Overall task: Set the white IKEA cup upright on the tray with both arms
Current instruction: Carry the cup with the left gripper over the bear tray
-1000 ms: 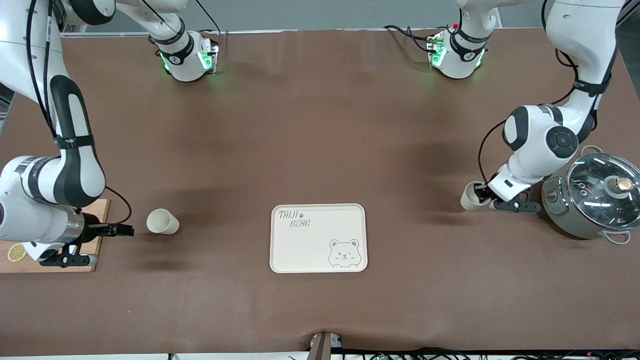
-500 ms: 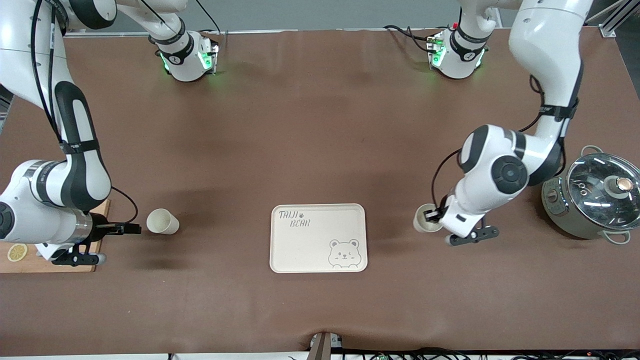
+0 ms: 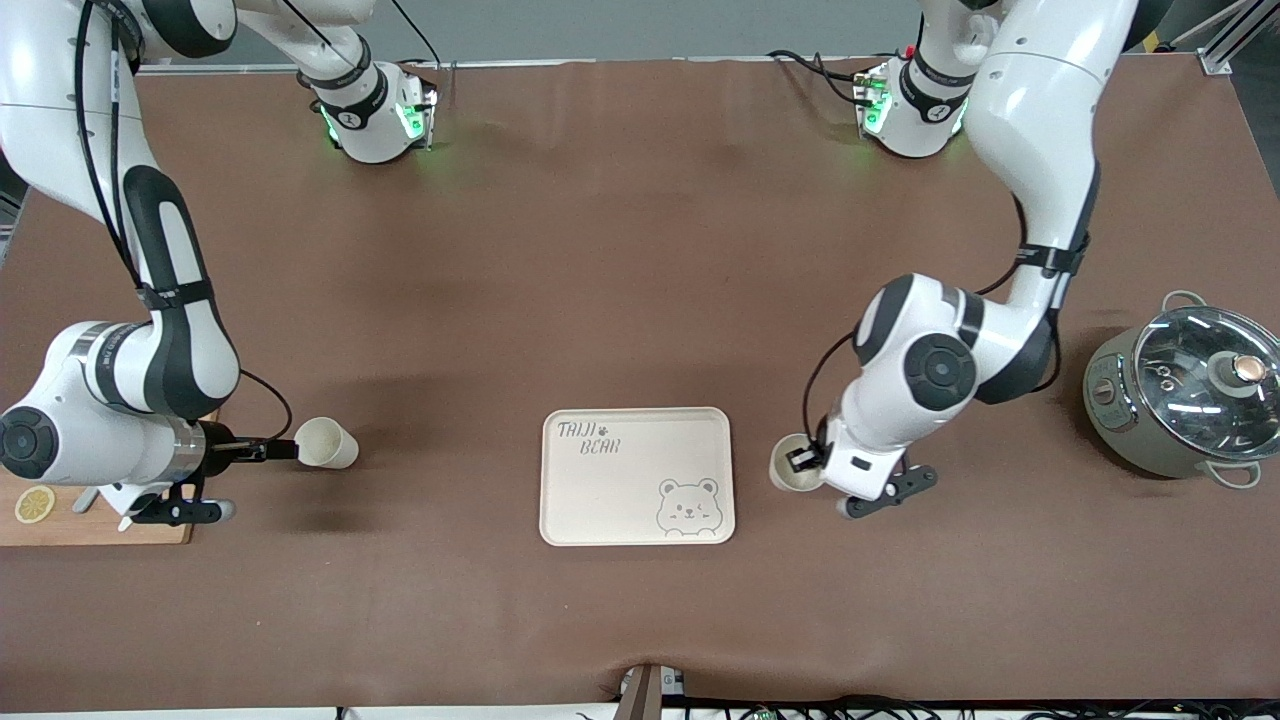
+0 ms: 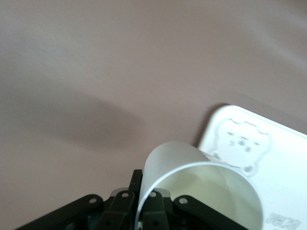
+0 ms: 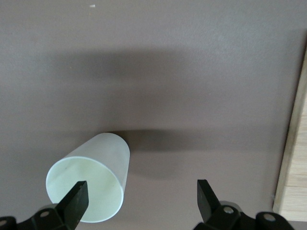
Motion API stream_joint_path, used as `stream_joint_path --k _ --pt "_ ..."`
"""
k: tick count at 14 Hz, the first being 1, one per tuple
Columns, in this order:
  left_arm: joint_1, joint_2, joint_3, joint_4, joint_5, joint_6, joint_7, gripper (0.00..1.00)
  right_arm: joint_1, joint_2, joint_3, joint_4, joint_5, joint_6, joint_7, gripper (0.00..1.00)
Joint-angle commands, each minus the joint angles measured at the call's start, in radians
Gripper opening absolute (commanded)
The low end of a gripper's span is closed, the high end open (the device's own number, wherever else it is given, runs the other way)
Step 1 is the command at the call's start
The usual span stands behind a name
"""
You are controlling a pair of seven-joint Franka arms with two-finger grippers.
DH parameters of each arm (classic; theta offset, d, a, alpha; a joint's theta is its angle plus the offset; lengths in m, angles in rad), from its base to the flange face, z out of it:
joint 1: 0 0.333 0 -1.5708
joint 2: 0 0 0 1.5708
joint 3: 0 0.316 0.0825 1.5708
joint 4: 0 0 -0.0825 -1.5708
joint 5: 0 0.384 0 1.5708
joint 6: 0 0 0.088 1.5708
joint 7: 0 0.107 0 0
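Observation:
One white cup hangs over the table just beside the cream tray, at the tray's edge toward the left arm's end. My left gripper is shut on its rim, one finger outside the wall. The tray's bear corner shows past the cup. A second white cup lies on its side toward the right arm's end, mouth facing my right gripper. That gripper is open, one fingertip in front of the cup's mouth, the other off to the cup's side.
A steel pot with a glass lid stands at the left arm's end. A wooden cutting board with a lemon slice lies under the right arm's wrist; its edge shows in the right wrist view.
The left arm has carried its cup from beside the pot to the tray's edge. The right gripper has advanced along the table to the lying cup's mouth.

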Motion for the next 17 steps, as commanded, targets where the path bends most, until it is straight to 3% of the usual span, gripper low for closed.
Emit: stream_joint_path --k 1,6,9,17 --pt "-0.071 0.041 0.009 0.052 -0.007 -0.025 -0.082 0.00 -0.001 -0.014 0.003 -0.036 0.011 -0.001 -0.018 1.00" --pt "-0.157 0.110 0.018 0.069 -0.007 -0.011 -0.155 0.00 -0.002 -0.019 0.004 -0.071 0.011 0.005 -0.038 1.00" --pt "-0.166 0.168 0.020 0.078 -0.002 0.110 -0.171 0.00 -0.001 -0.017 0.004 -0.078 0.012 0.026 -0.038 1.00" --pt "-0.205 0.198 0.030 0.078 -0.001 0.198 -0.182 0.00 0.010 -0.091 0.006 -0.199 0.012 0.143 -0.037 1.00"
